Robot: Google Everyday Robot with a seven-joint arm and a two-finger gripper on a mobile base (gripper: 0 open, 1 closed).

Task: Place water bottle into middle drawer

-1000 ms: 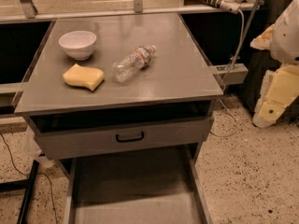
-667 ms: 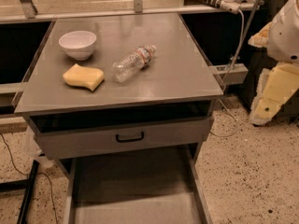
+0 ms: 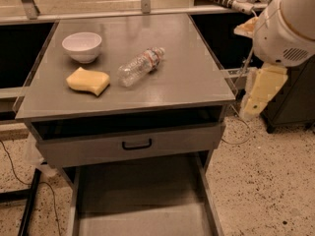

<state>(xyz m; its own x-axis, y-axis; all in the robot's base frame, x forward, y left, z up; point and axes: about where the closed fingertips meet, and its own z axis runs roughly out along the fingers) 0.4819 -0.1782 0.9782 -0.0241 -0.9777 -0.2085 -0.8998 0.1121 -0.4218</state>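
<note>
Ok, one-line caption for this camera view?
The water bottle lies on the cabinet top beside sponge and bowl; middle drawer open below; gripper hangs right of the cabinet.

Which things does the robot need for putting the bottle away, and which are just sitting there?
Needed: water bottle, middle drawer, gripper hanging right of the table.
Just lying about: yellow sponge, white bowl.

No legible text (label (image 3: 153,57) unreadable), pincer (image 3: 250,108) right
</note>
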